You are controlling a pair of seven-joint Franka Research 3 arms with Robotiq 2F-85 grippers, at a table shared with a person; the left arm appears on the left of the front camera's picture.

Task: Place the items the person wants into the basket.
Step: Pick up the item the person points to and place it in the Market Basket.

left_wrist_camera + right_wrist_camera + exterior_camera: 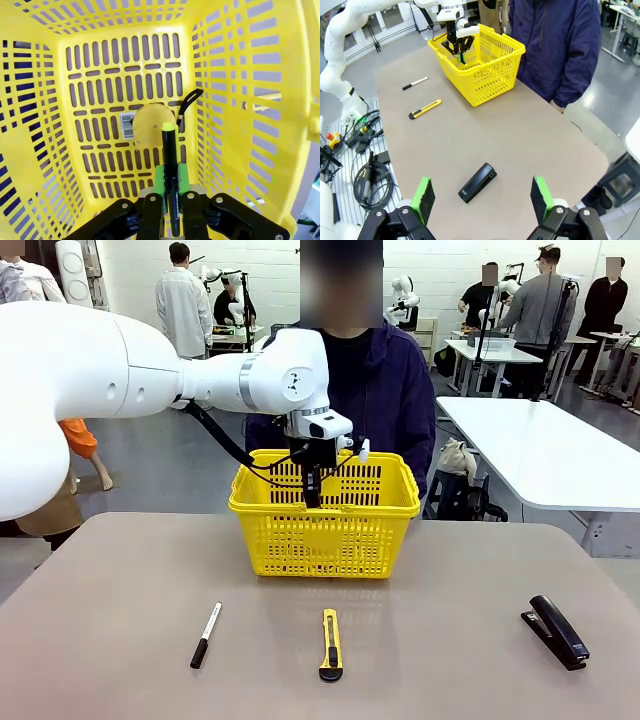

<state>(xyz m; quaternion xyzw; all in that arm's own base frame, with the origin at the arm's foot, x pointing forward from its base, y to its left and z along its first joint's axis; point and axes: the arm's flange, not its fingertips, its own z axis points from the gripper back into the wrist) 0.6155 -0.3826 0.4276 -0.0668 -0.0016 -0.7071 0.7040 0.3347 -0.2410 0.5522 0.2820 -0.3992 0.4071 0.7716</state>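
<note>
Nearest, finds three things lying apart in a row on the table: white marker at left, yellow-and-black utility knife in the middle, black stapler at right, with the right gripper held back and high, fingers spread wide. Further back, records the yellow basket standing upright, the left gripper lowered inside its rim and clamped on the slim black pen, with the yellow tape measure lying on the basket floor, black loop near a side wall. Beyond, notes the person in a dark jacket at the far edge.
</note>
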